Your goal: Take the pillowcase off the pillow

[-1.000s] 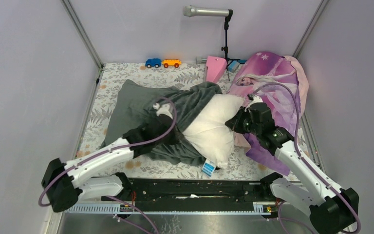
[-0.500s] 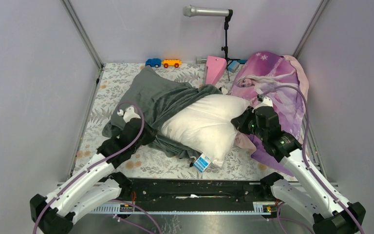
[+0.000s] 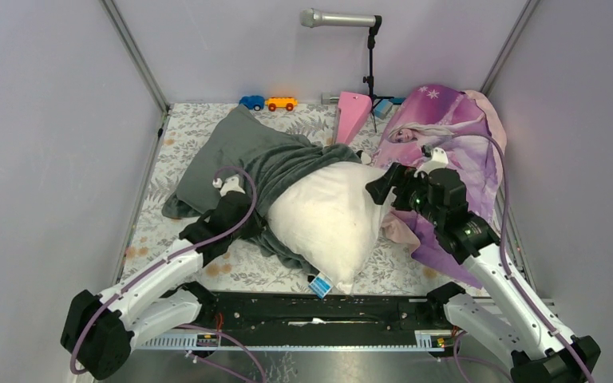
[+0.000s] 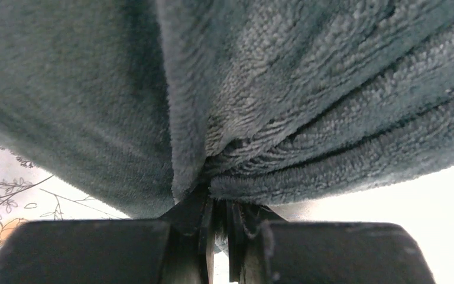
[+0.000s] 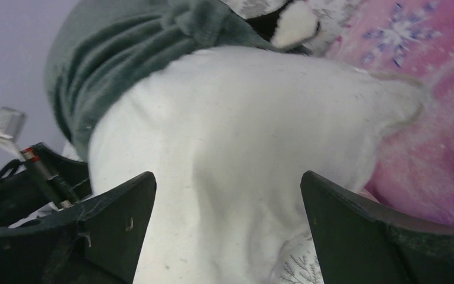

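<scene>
Lab robot cell — plain lilac walls (image 3: 231,48), aluminium frame posts (image 3: 134,54) at 10 and 2 o'clock, mic (image 3: 339,17) on a stand at 12 o'clock, black mounting rail (image 3: 319,307) at 6 o'clock — floral cloth (image 3: 183,128) over the table.

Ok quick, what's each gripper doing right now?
Left gripper: closed, pinching the pillowcase.
Right gripper: open, holding nothing, facing the pillow.

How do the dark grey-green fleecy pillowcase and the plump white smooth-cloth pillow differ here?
The pillowcase is dark, plush and wrinkled; the pillow is white, smooth and plump. The left gripper is shut on the pillowcase; the pillow is unheld, the right gripper open beside it. Both rest on the leaf-print tablecloth, the pillowcase covering only the pillow's far left end.
</scene>
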`<state>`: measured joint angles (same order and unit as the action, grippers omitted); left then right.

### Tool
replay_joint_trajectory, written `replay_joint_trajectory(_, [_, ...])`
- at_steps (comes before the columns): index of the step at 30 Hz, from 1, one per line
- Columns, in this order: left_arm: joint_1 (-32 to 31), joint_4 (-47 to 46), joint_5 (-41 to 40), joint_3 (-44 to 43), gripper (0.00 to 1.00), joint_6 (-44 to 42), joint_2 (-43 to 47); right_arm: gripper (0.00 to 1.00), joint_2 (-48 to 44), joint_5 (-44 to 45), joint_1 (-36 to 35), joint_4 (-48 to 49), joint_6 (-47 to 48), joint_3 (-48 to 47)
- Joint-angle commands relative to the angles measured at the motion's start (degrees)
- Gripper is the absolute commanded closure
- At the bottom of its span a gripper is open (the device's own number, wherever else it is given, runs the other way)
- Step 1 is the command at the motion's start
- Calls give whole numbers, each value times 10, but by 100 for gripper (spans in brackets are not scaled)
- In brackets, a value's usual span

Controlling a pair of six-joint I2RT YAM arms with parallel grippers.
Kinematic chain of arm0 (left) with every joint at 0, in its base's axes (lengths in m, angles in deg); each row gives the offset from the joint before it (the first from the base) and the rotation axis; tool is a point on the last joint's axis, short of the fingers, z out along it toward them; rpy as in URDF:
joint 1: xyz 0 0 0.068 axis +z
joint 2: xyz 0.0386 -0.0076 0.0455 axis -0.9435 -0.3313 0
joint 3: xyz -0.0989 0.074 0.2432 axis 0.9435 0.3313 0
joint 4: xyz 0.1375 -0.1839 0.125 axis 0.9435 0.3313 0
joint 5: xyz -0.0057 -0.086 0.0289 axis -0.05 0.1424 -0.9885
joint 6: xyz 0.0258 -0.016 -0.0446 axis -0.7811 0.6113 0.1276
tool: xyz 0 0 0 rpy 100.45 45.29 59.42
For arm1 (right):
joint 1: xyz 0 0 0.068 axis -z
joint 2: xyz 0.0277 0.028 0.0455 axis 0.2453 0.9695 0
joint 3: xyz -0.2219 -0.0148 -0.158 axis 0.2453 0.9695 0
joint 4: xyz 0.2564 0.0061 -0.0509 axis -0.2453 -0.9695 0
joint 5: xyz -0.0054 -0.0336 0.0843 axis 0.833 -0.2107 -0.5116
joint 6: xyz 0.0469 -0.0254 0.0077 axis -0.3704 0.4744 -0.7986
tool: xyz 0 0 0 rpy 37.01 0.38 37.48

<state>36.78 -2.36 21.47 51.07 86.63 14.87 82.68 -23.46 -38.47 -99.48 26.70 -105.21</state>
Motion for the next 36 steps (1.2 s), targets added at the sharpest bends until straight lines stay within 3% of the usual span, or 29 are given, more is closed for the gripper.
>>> replay_joint_trajectory(1, [3, -52, 49, 9, 99, -17, -23, 0, 25, -76, 1, 27, 25, -65])
replay_joint_trajectory(6, [3, -81, 47, 24, 99, -21, -3, 0, 77, -86, -51, 31, 42, -98])
replay_joint_trajectory(11, [3, -78, 23, 32, 99, -36, 21, 0, 120, -8, -200, 29, 117, -145])
replay_joint_trajectory(17, [4, -69, -12, 32, 100, -41, 34, 0, 188, 108, -321, -50, 209, -170])
replay_joint_trajectory(26, [3, -78, -18, 37, 100, -41, 36, 0, 201, 51, -361, -83, 235, -112])
replay_joint_trajectory(32, [3, -82, -19, 36, 100, -34, 42, 0, 310, 119, -386, -159, 265, -152])
replay_joint_trajectory(36, [3, -77, -23, 37, 100, -25, 46, 1, 344, 193, -390, -156, 252, -154])
